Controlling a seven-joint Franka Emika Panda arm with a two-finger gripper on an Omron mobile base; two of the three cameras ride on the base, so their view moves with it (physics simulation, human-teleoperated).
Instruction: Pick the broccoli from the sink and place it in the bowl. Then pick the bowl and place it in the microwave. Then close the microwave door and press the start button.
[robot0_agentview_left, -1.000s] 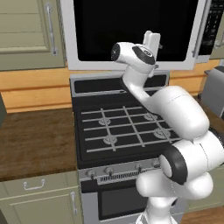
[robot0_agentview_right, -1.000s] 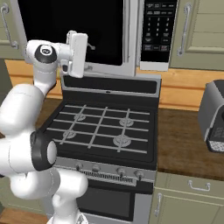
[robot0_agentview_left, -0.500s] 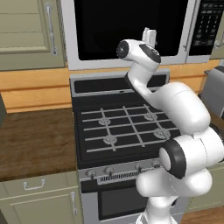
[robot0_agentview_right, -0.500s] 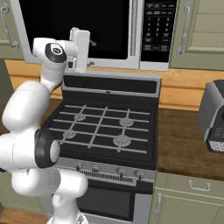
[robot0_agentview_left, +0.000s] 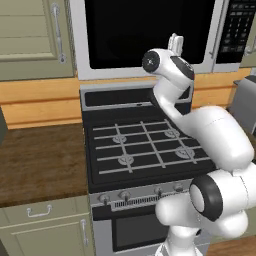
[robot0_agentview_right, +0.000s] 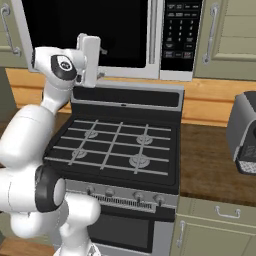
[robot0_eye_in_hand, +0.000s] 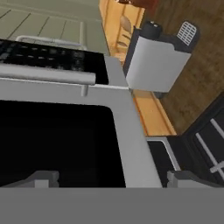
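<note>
The microwave hangs above the stove with its door shut, the black window facing me. The door's long silver handle runs beside the black keypad. My gripper is raised in front of the lower right part of the door and points at it. In the right base view the gripper sits just off the door's bottom frame. In the hand view the gripper is open, its tips wide apart over the door frame with nothing between them. The broccoli, bowl and sink are out of view.
A black-and-steel gas stove lies directly under the arm. A grey coffee machine stands on the wooden counter to the right. Green cabinet doors flank the microwave, and more wooden counter extends to the left.
The hand has risen a little and shifted slightly right along the microwave door. The door has been pushed shut and the base has not moved.
</note>
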